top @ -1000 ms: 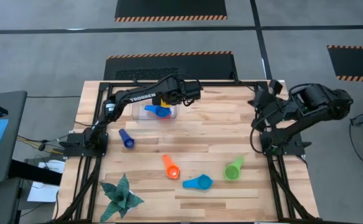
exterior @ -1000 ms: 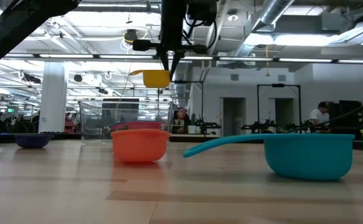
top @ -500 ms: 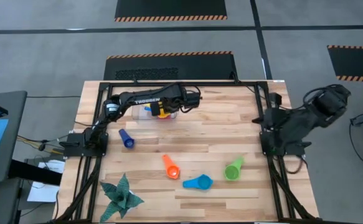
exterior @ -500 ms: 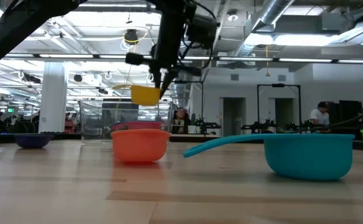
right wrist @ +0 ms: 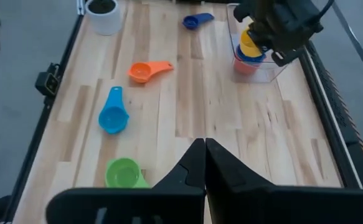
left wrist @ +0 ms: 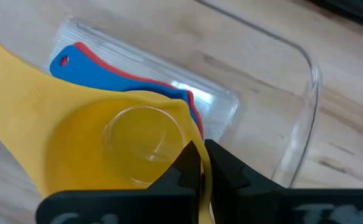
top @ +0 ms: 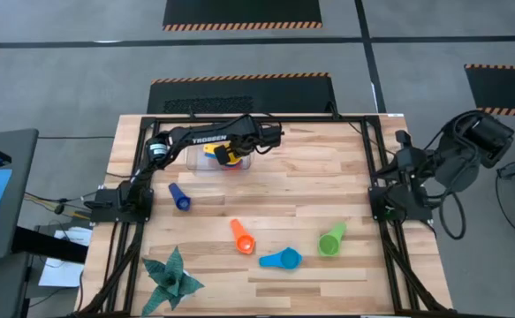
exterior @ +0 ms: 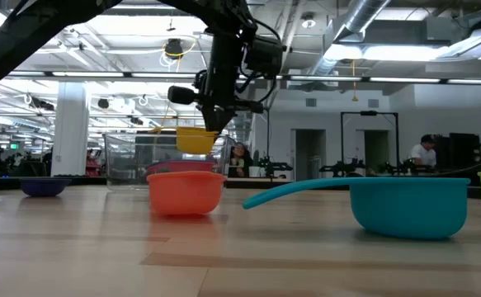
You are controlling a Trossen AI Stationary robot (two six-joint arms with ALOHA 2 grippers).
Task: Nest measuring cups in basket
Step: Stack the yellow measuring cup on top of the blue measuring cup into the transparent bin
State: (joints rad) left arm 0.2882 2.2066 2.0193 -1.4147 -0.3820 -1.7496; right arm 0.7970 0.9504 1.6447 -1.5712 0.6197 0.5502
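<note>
Hiding much of the basket (top: 202, 162), left gripper (left wrist: 201, 163) pinches yellow cup (left wrist: 122, 149).

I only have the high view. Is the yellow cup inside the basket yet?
Observer: The low view shows the yellow cup, pinched in the left gripper, hanging partly below the basket rim and not seated.
Operator: What is beneath it?
Observer: The left wrist view shows a blue cup nested in a red cup.
Operator: And the right arm's fingers?
Observer: Its wrist view shows the right gripper shut and empty, above the table's right side.
</note>
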